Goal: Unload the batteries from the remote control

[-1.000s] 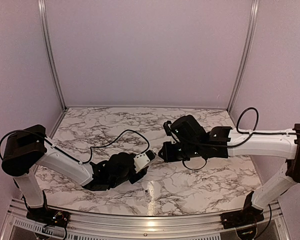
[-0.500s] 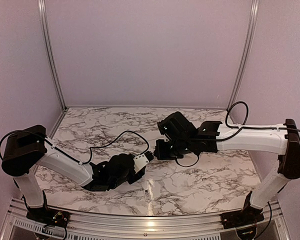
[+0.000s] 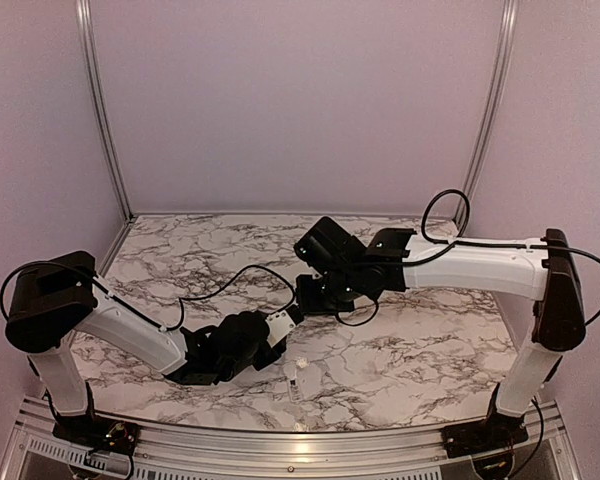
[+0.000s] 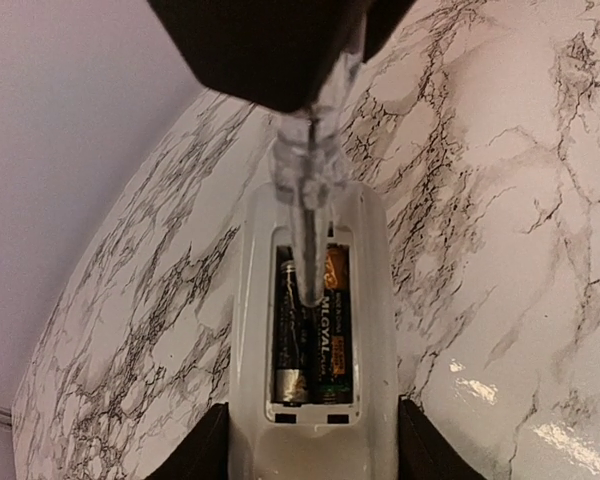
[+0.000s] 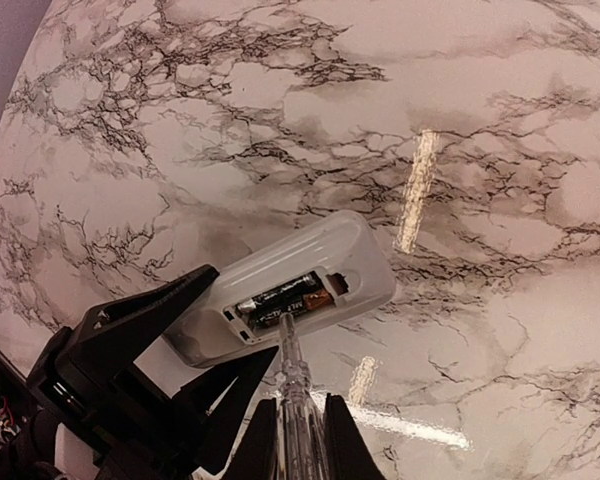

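The left fingers (image 4: pixel 202 450) grasp the remote control (image 4: pixel 375 300) by its sides, back turned up, near the middle of the surface (image 3: pixel 410 340). Its compartment lies open, yet both batteries (image 4: pixel 332 330) sit inside, so nothing is unloaded. A clear stick (image 5: pixel 292 390) pokes in between them, clenched in the right fingers (image 5: pixel 338 445). Prying out each battery remains.

White arms (image 3: pixel 130 330), black joints (image 3: pixel 45 300), looped cables (image 3: pixel 448 192)

Two batteries (image 4: pixel 318 335) side by side in the open back of the remote control (image 4: pixel 378 300), which sits in the left hand (image 4: pixel 315 455). Clear tool (image 5: pixel 290 385) from the right hand (image 5: pixel 298 440) reaches in between them. Pale strip (image 3: pixel 298 381) on the bench (image 3: pixel 410 365), nearer the front edge.
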Tool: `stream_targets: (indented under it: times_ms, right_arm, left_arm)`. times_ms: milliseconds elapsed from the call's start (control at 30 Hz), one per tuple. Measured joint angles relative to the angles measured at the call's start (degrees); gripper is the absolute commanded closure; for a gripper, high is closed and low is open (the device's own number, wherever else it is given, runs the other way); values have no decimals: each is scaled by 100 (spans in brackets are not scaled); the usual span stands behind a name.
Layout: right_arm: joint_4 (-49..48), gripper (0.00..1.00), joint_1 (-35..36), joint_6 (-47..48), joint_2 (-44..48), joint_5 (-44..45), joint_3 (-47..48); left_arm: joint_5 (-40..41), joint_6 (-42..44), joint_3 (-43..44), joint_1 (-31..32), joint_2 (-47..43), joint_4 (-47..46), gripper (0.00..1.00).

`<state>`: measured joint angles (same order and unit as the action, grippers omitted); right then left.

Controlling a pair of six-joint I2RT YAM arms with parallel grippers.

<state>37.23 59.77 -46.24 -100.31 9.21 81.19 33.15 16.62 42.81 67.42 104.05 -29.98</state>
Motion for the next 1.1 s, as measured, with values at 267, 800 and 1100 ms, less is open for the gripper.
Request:
stream_targets:
  times_ms: [267, 800, 1100]
  right_arm:
    - [-48, 100, 24, -4, -2, 72, -31]
    - [-625, 100, 116, -55, 306, 208, -616]
    - [-885, 100, 157, -122, 479, 293, -911]
  left_arm:
    - [-11, -79, -2, 4, 13, 0, 100]
    - [2, -66, -2, 81, 20, 57, 100]
    - [94, -85, 35, 144, 76, 59, 100]
